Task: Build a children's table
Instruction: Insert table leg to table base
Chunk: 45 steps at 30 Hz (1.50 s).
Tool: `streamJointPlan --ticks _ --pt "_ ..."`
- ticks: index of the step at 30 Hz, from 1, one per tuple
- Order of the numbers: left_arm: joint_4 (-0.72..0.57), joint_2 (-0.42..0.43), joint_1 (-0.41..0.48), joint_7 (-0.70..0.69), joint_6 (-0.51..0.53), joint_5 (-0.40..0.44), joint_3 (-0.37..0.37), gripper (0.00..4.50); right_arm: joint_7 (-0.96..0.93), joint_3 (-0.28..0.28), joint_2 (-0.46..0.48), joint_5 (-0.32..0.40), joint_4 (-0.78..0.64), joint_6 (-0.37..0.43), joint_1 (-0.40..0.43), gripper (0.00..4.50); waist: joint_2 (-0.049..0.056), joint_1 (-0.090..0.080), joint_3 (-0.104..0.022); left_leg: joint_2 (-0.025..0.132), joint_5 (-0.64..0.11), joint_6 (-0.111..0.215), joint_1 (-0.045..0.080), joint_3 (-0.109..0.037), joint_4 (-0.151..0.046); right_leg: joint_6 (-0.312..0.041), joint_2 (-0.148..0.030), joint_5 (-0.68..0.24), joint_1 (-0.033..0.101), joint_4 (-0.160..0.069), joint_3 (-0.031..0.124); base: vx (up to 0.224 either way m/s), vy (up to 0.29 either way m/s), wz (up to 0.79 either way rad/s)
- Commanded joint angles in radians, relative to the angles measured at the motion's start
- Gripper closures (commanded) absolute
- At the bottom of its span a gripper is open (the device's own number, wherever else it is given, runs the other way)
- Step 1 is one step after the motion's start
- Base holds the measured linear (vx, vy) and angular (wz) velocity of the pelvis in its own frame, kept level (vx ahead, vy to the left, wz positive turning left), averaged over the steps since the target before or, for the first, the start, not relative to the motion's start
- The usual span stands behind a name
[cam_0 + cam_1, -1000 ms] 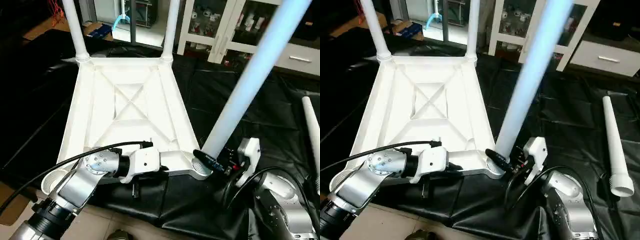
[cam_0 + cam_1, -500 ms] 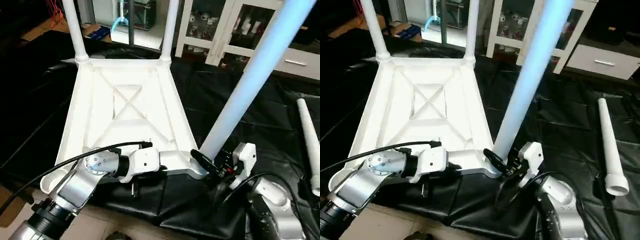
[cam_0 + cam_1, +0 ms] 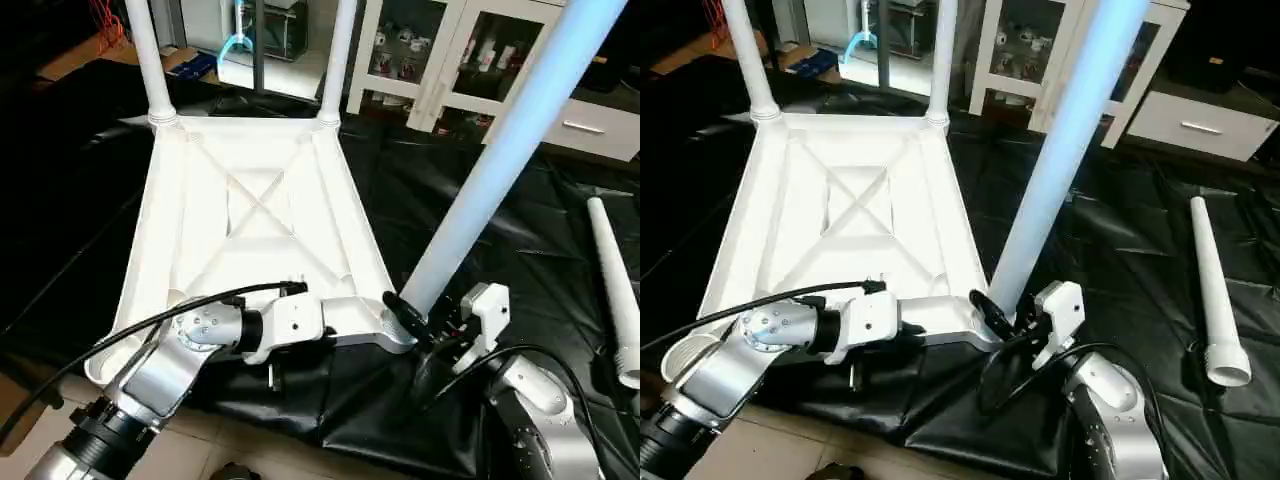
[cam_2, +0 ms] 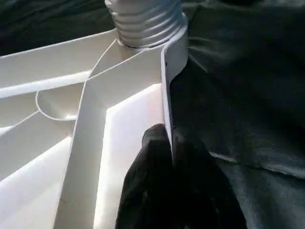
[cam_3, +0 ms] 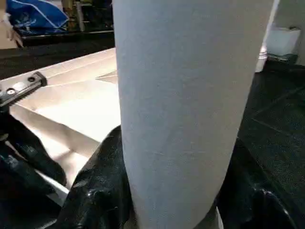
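Observation:
The white table top (image 3: 250,210) lies upside down on a black sheet, its X ribs facing up. Two white legs (image 3: 150,60) (image 3: 338,60) stand in the far corner sockets. A third leg (image 3: 500,160) rises tilted from the near right socket, and my right gripper (image 3: 415,318) is closed around its base; in the right wrist view the black fingers (image 5: 100,191) hug the tube (image 5: 186,105). My left gripper (image 4: 169,143) is shut on the top's near rim, close to that socket. Another leg (image 3: 615,290) lies loose on the sheet at the right.
The near left corner socket (image 3: 685,358) is an open ring beside my left forearm. A white glass-door cabinet (image 3: 470,60) and a drawer unit (image 3: 600,130) stand behind. The black sheet (image 3: 420,190) ends at bare floor (image 3: 220,450) close to me.
The whole view has shifted a little. Both grippers keep their holds, and the right forearm has drawn slightly inward with the leg still in the socket.

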Motion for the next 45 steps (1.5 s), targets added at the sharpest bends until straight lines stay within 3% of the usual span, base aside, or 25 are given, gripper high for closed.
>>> streamJointPlan --ticks 1,4,5,7,8,10,11,13,15,16,18,21,22,24,25,28,30,35,36,37,41,45 --pt "0.031 -0.024 -0.002 0.044 0.035 0.032 -0.023 4.5 -0.109 -0.015 -0.007 -0.096 0.126 0.053 0.011 2.62 0.015 -0.021 -0.015 0.071 -0.498 -0.121 0.048 -0.047 -0.102 -0.091 -0.049 -0.299 -0.039 -0.093 0.032 0.0 0.0 0.0" --pt "0.079 -0.1 -0.027 0.16 0.103 0.056 -0.002 4.5 -0.285 -0.058 0.032 -0.138 0.237 0.053 -0.084 2.62 0.014 -0.033 -0.015 0.066 -0.506 -0.129 0.043 -0.05 -0.102 -0.087 -0.05 -0.334 -0.04 -0.095 0.03 0.0 0.0 0.0" --pt "0.104 -0.14 -0.046 0.214 0.137 0.063 0.01 4.5 -0.358 -0.074 0.052 -0.146 0.29 0.059 -0.132 2.62 0.021 -0.038 -0.014 0.066 -0.522 -0.139 0.048 -0.052 -0.102 -0.089 -0.05 -0.345 -0.046 -0.095 0.029 0.0 0.0 0.0" --pt "0.119 -0.167 -0.06 0.249 0.158 0.066 0.02 4.5 -0.396 -0.078 0.062 -0.154 0.318 0.061 -0.16 2.62 0.015 -0.053 -0.012 0.06 -0.562 -0.15 0.046 -0.056 -0.101 -0.088 -0.049 -0.402 -0.046 -0.099 0.023 -0.064 0.022 -0.1" --pt "0.119 -0.167 -0.06 0.249 0.158 0.066 0.02 4.5 -0.396 -0.078 0.062 -0.154 0.318 0.061 -0.16 2.62 0.011 -0.053 -0.017 0.061 -0.555 -0.135 0.046 -0.057 -0.097 -0.079 -0.053 -0.403 -0.041 -0.102 0.024 -0.069 0.026 -0.1" --pt "0.133 -0.19 -0.074 0.279 0.177 0.068 0.029 4.5 -0.427 -0.08 0.07 -0.162 0.341 0.064 -0.183 2.62 0.015 -0.053 -0.014 0.063 -0.52 -0.105 0.045 -0.052 -0.098 -0.077 -0.053 -0.37 -0.044 -0.107 0.029 0.0 0.0 0.0" --pt "0.152 -0.237 -0.102 0.336 0.218 0.065 0.051 4.5 -0.492 -0.086 0.094 -0.166 0.389 0.076 -0.227 2.62 0.022 -0.052 -0.016 0.064 -0.504 -0.105 0.047 -0.05 -0.098 -0.087 -0.051 -0.335 -0.044 -0.103 0.029 0.0 0.0 0.0" --pt "0.181 -0.321 -0.149 0.438 0.291 0.064 0.094 4.5 -0.611 -0.086 0.125 -0.2 0.477 0.088 -0.304 2.62 0.02 -0.061 -0.017 0.061 -0.49 -0.122 0.044 -0.048 -0.099 -0.108 -0.045 -0.297 -0.043 -0.096 0.025 0.0 0.0 0.0" --pt "0.192 -0.376 -0.176 0.503 0.337 0.062 0.126 4.5 -0.684 -0.08 0.137 -0.233 0.533 0.08 -0.355 2.62 0.024 -0.064 -0.025 0.061 -0.457 -0.131 0.04 -0.049 -0.099 -0.114 -0.045 -0.24 -0.032 -0.088 0.021 0.0 0.0 0.0" --pt "0.192 -0.376 -0.176 0.503 0.337 0.062 0.126 4.5 -0.684 -0.08 0.137 -0.233 0.533 0.08 -0.355 2.62 0.02 -0.067 -0.026 0.057 -0.419 -0.122 0.031 -0.048 -0.098 -0.114 -0.044 -0.188 -0.025 -0.084 0.017 0.0 0.0 0.0" --pt "0.197 -0.433 -0.196 0.574 0.376 0.059 0.156 4.5 -0.769 -0.089 0.151 -0.25 0.583 0.056 -0.403 2.62 0.02 -0.065 -0.03 0.057 -0.368 -0.085 0.029 -0.041 -0.091 -0.115 -0.041 -0.125 -0.026 -0.084 0.018 0.0 0.0 0.0" --pt "0.203 -0.474 -0.208 0.62 0.397 0.056 0.171 4.5 -0.826 -0.092 0.169 -0.256 0.634 0.038 -0.446 2.62 0.018 -0.062 -0.034 0.056 -0.377 -0.062 0.031 -0.036 -0.081 -0.12 -0.041 -0.167 -0.033 -0.091 0.019 0.0 0.0 0.0" --pt "0.205 -0.484 -0.21 0.631 0.399 0.054 0.174 4.5 -0.835 -0.089 0.176 -0.258 0.649 0.034 -0.459 2.62 0.017 -0.06 -0.038 0.055 -0.34 -0.048 0.028 -0.034 -0.077 -0.125 -0.041 -0.13 -0.029 -0.089 0.019 0.068 -0.033 -0.04" --pt "0.206 -0.485 -0.21 0.634 0.395 0.054 0.173 4.5 -0.841 -0.083 0.179 -0.264 0.654 0.029 -0.47 2.62 0.017 -0.055 -0.043 0.053 -0.229 -0.012 0.021 -0.03 -0.067 -0.134 -0.037 0.006 -0.018 -0.074 0.017 0.075 -0.033 -0.05" --pt "0.207 -0.48 -0.209 0.634 0.39 0.055 0.175 4.5 -0.832 -0.081 0.185 -0.261 0.656 0.02 -0.479 2.62 0.017 -0.052 -0.05 0.048 -0.098 0.033 0.019 -0.026 -0.052 -0.156 -0.032 0.192 -0.01 -0.054 0.015 0.07 -0.027 -0.05" --pt "0.215 -0.46 -0.21 0.635 0.393 0.06 0.192 4.5 -0.795 -0.089 0.2 -0.239 0.679 -0.034 -0.504 2.62 0.019 -0.051 -0.051 0.046 -0.056 0.081 0.018 -0.021 -0.047 -0.186 -0.031 0.301 -0.007 -0.045 0.014 0.042 -0.014 -0.03" --pt "0.214 -0.454 -0.21 0.64 0.399 0.06 0.195 4.5 -0.778 -0.092 0.204 -0.226 0.679 -0.061 -0.508 2.62 0.022 -0.051 -0.054 0.051 -0.093 0.09 0.024 -0.022 -0.046 -0.2 -0.031 0.269 -0.006 -0.046 0.013 0.0 0.0 0.0" --pt "0.215 -0.449 -0.213 0.651 0.405 0.06 0.2 4.5 -0.699 -0.09 0.213 -0.192 0.658 -0.123 -0.508 2.62 0.023 -0.054 -0.049 0.056 -0.158 0.078 0.025 -0.023 -0.052 -0.203 -0.031 0.155 -0.009 -0.055 0.012 0.0 0.0 0.0" --pt "0.219 -0.445 -0.216 0.654 0.403 0.059 0.202 4.5 -0.686 -0.075 0.21 -0.2 0.63 -0.137 -0.499 2.27 0.023 -0.054 -0.048 0.057 -0.17 0.071 0.026 -0.023 -0.054 -0.201 -0.031 0.125 -0.011 -0.058 0.012 0.0 0.0 0.0" --pt "0.222 -0.441 -0.218 0.655 0.4 0.06 0.202 4.5 -0.669 -0.065 0.209 -0.203 0.607 -0.148 -0.493 2.27 0.023 -0.053 -0.048 0.057 -0.169 0.065 0.027 -0.022 -0.054 -0.199 -0.03 0.116 -0.011 -0.058 0.013 0.0 0.0 0.0" --pt "0.23 -0.431 -0.222 0.658 0.393 0.059 0.206 4.5 -0.645 -0.052 0.206 -0.214 0.566 -0.17 -0.478 1.81 0.02 -0.061 -0.051 0.053 -0.146 0.063 0.014 -0.028 -0.054 -0.192 -0.031 0.128 -0.002 -0.053 0.009 0.0 0.0 0.0" --pt "0.238 -0.408 -0.224 0.65 0.379 0.055 0.21 4.5 -0.583 -0.051 0.191 -0.196 0.478 -0.169 -0.43 1.45 0.017 -0.074 -0.056 0.048 -0.115 0.089 0.007 -0.028 -0.046 -0.2 -0.031 0.175 0.0 -0.048 0.008 0.0 0.0 0.0"
